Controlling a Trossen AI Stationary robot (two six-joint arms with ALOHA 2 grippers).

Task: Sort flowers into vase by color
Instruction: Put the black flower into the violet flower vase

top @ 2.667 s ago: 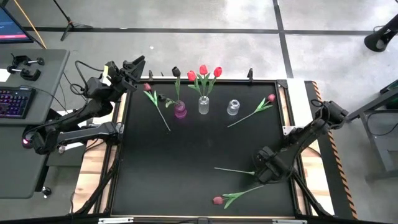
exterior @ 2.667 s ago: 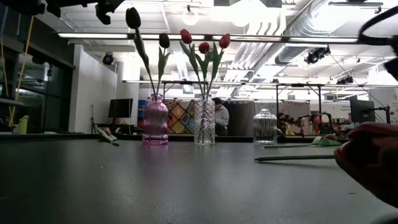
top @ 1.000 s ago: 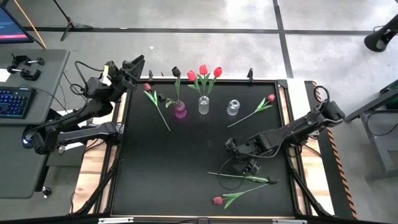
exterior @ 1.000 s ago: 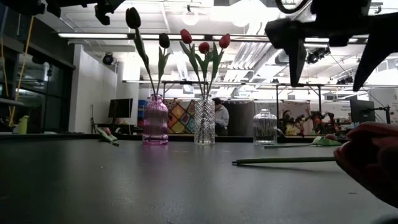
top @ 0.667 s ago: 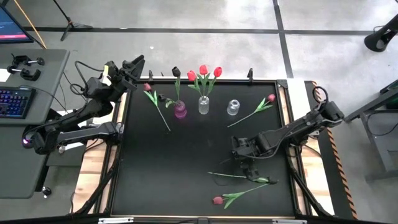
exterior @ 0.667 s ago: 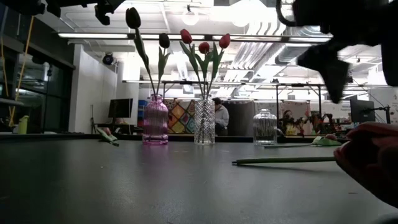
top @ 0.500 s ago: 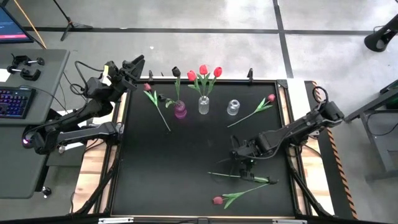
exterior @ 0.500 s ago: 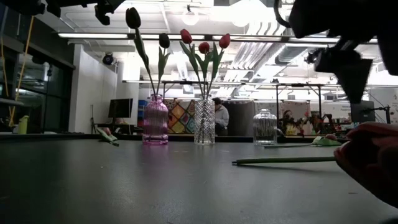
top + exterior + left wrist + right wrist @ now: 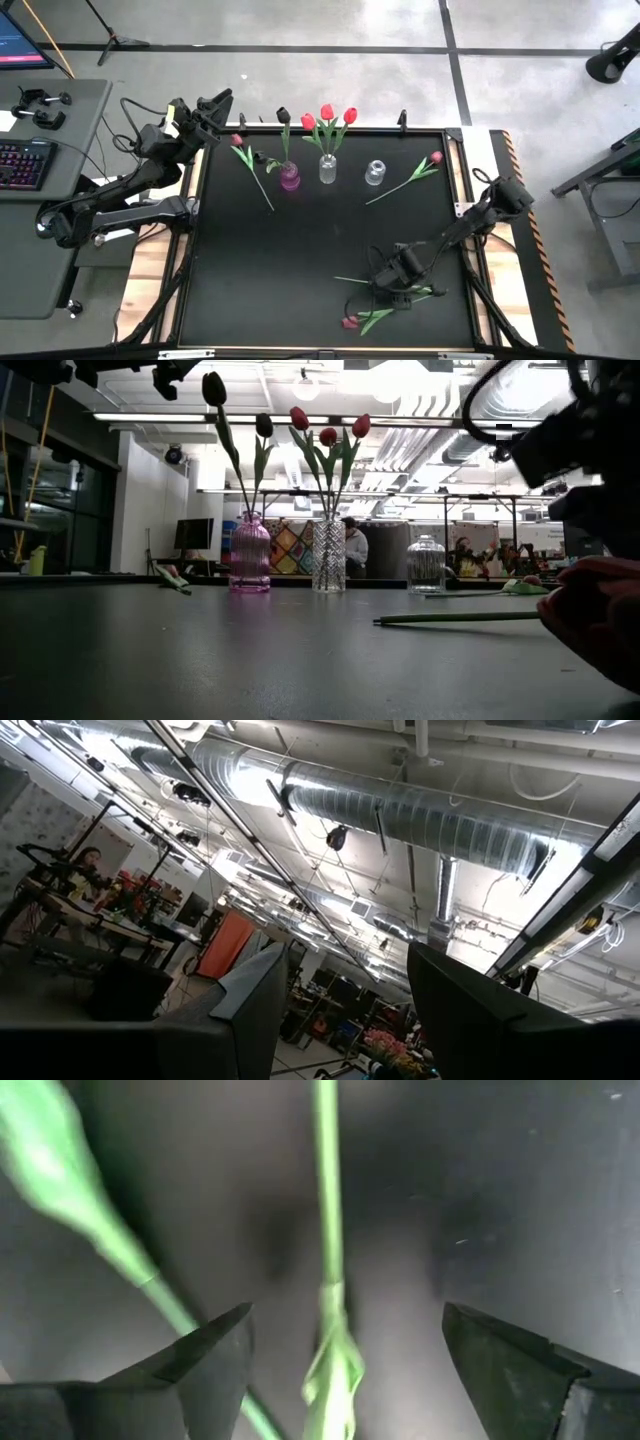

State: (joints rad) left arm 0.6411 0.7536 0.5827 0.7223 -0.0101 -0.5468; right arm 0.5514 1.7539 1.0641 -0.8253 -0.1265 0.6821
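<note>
My right gripper (image 9: 387,283) (image 9: 345,1355) points down, open, low over a tulip lying flat near the table's front edge. Its fingers (image 9: 205,1370) stand on either side of the thin green stem (image 9: 325,1210) without touching it. That stem (image 9: 360,282) (image 9: 455,617) runs left to right across the table. A second tulip with a pink head (image 9: 349,322) lies just nearer the front edge. The pink vase (image 9: 290,178) holds dark tulips and the clear vase (image 9: 328,168) holds red ones. My left gripper (image 9: 215,103) (image 9: 345,1010) waits open at the far left corner, tilted upward.
A small clear vase (image 9: 374,173) stands without flowers to the right of the other two. A pink tulip (image 9: 420,175) lies at the back right and another (image 9: 250,170) at the back left. In the low view a flower head (image 9: 600,620) looms at the right.
My right gripper has come down toward the lying stem and a little toward the near edge. Its wrist has rolled, so the fingers now stand on either side of the stem. It has opened. The tulip under it has shifted a little to the left and toward the near edge; the other flowers have not moved.
</note>
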